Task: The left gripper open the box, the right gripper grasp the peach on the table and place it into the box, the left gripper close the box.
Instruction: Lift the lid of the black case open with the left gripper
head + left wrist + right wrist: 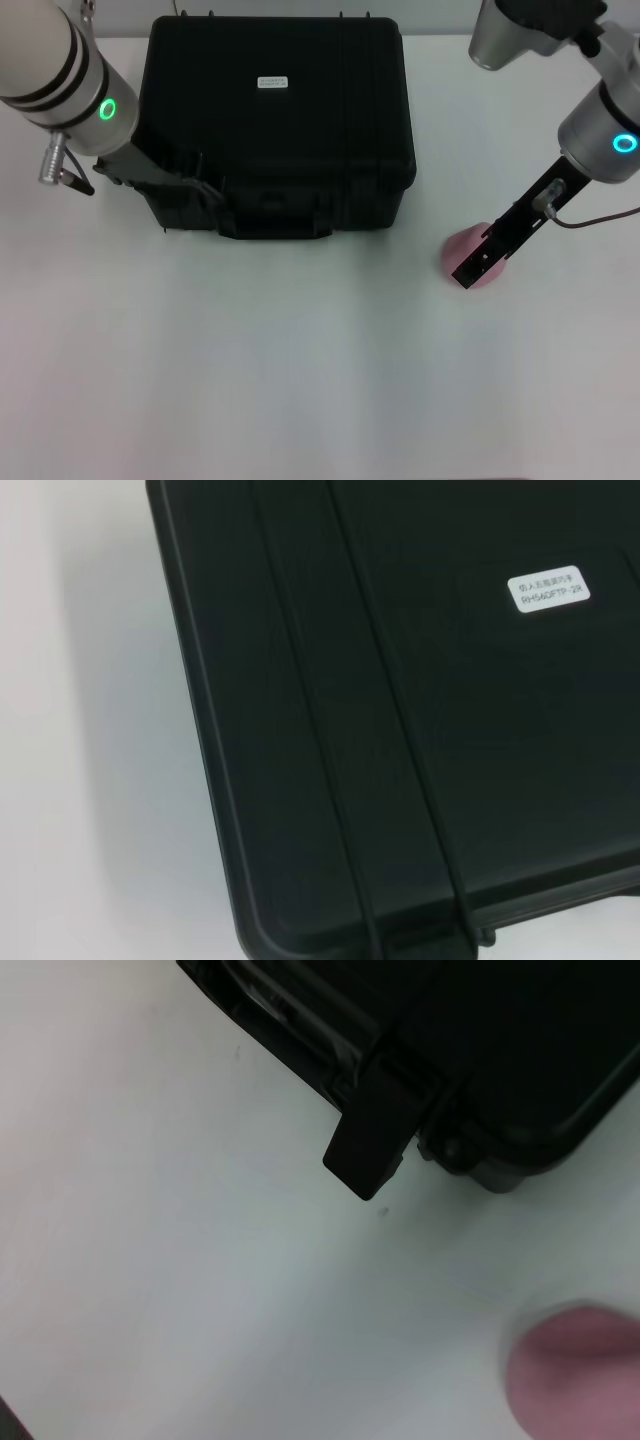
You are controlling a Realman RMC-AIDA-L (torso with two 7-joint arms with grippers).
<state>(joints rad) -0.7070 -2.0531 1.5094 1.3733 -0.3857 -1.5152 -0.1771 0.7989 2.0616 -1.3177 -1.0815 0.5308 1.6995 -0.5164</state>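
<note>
The box (275,120) is a large black case at the back middle of the table, its lid down and a white label (272,82) on top. My left gripper (203,186), on the arm with the green ring, is at the box's front left corner, dark against the case. The left wrist view is filled by the ribbed lid (400,730) and its label (547,587). The pink peach (457,250) lies on the table right of the box. My right gripper (472,272) reaches down over it and covers much of it. The peach (580,1370) also shows in the right wrist view, beside the box's corner (480,1040).
The white table (300,380) spreads out in front of the box and the peach. A black latch (375,1140) hangs open from the box's front edge. The right arm's upper links (530,30) hang above the far right corner.
</note>
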